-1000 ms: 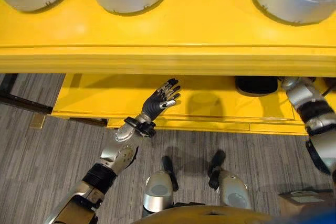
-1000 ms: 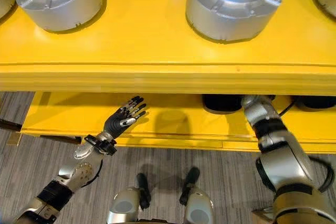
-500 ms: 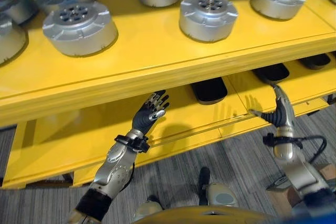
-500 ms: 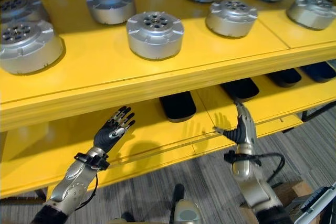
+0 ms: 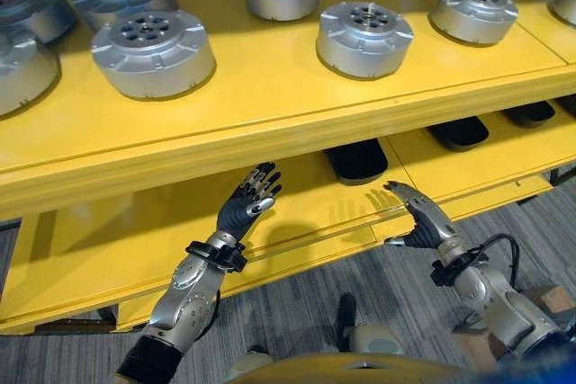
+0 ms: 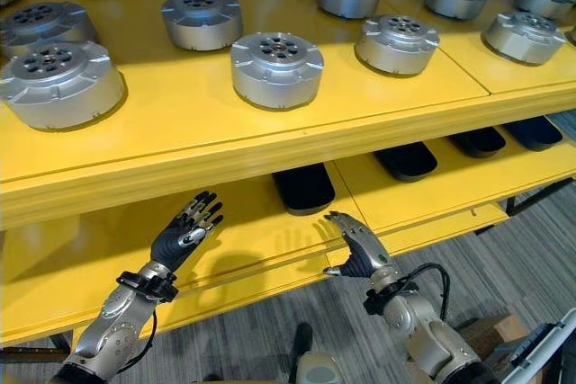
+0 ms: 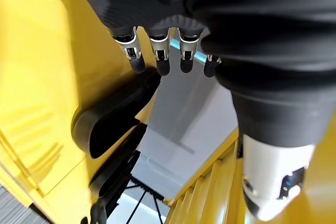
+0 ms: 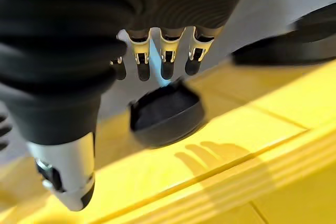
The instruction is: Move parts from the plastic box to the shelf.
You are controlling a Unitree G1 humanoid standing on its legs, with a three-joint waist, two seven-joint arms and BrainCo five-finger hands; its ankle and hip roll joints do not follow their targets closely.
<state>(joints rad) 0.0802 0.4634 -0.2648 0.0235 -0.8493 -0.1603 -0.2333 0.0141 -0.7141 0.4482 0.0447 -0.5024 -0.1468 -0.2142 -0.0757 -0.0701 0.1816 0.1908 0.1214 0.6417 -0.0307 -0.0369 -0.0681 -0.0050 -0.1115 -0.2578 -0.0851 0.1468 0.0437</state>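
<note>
Hands were both out in front of the yellow shelf (image 5: 270,128), and both were empty. The left hand (image 5: 245,210) hovered over the lower board (image 5: 108,240), palm side turned inward, fingers straight and slightly spread, nothing between them. The right hand (image 6: 355,249) sat at the front lip of that lower board, fingers stretched out flat and pointing inward, thumb off to the side, gripping nothing.

Up top, round silver metal parts (image 6: 276,68) stood in rows across the upper board, well apart from one another, each with a ring of small holes on its face. One part (image 5: 152,51) stood near the front edge on the left, another (image 5: 364,37) near the front edge further right.

Down below, black oval trays (image 5: 356,159) lay along the back of the lower board; the nearest lay just past the right hand's fingertips (image 8: 166,70) in the right wrist view.
</note>
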